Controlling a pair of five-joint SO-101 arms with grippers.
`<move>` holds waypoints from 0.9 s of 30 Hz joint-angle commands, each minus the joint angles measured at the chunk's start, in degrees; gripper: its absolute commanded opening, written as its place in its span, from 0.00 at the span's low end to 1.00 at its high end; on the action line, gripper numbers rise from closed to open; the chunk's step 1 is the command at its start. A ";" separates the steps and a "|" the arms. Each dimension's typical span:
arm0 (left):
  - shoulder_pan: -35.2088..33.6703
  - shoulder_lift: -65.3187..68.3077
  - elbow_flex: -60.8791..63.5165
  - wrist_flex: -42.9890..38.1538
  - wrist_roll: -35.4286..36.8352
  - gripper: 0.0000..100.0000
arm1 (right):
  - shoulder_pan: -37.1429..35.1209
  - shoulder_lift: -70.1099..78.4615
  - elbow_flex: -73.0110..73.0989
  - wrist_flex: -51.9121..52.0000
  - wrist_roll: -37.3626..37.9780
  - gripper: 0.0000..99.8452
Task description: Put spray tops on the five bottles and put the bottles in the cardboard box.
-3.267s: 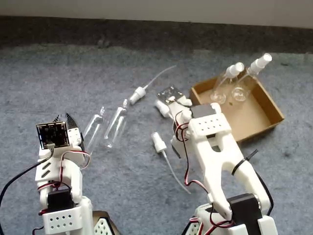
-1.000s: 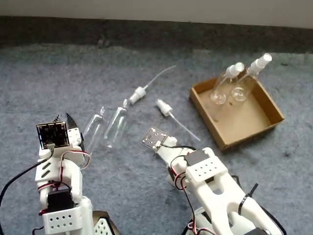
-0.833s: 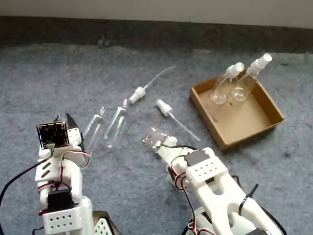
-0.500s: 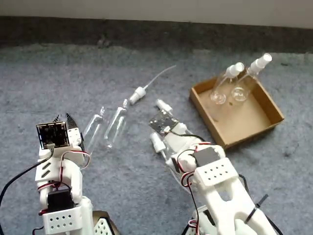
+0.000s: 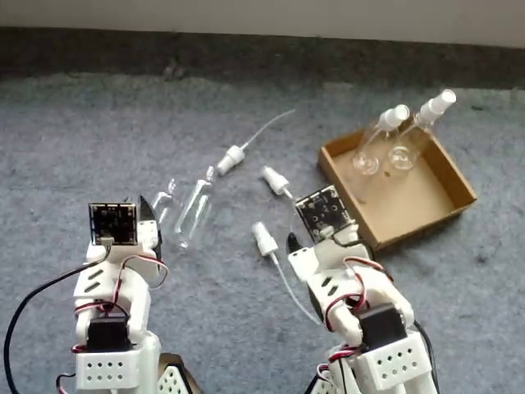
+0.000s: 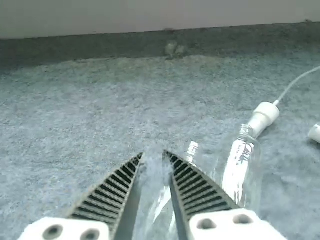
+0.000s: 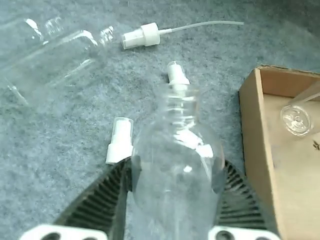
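My right gripper (image 7: 176, 166) is shut on a clear bottle (image 7: 175, 150) with a bare neck, held above the carpet. Three white spray tops lie ahead of it: one (image 5: 264, 238) close by, one (image 5: 275, 180) toward the cardboard box (image 5: 439, 209), one (image 5: 232, 156) with a long tube. Two more clear bottles (image 5: 194, 212) (image 5: 162, 207) lie side by side without tops. My left gripper (image 6: 152, 157) is open by a narrow gap just behind the nearer bottle (image 6: 191, 149). Two capped bottles (image 5: 379, 135) (image 5: 420, 123) lean in the box.
Grey carpet covers the whole floor. A dark strip runs along the far wall (image 5: 262, 49). The box's near wall (image 7: 252, 130) stands just beside the held bottle. Open carpet lies at the far left (image 5: 74, 139).
The right arm pulled back from the box, then swung toward it again, its wrist now beside the box's near corner. The left arm moved forward and right, closer to the two lying bottles.
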 commanded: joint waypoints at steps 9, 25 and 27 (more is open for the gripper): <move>5.49 -0.31 -9.54 18.99 -11.87 0.01 | 5.93 -10.07 14.46 -11.03 -1.05 0.15; 15.78 0.84 -29.32 37.10 -15.03 0.01 | 9.54 -20.70 25.80 -19.21 -8.44 0.14; 15.78 3.65 -30.46 36.84 -15.03 0.01 | 9.54 -22.29 27.03 -19.12 -8.53 0.14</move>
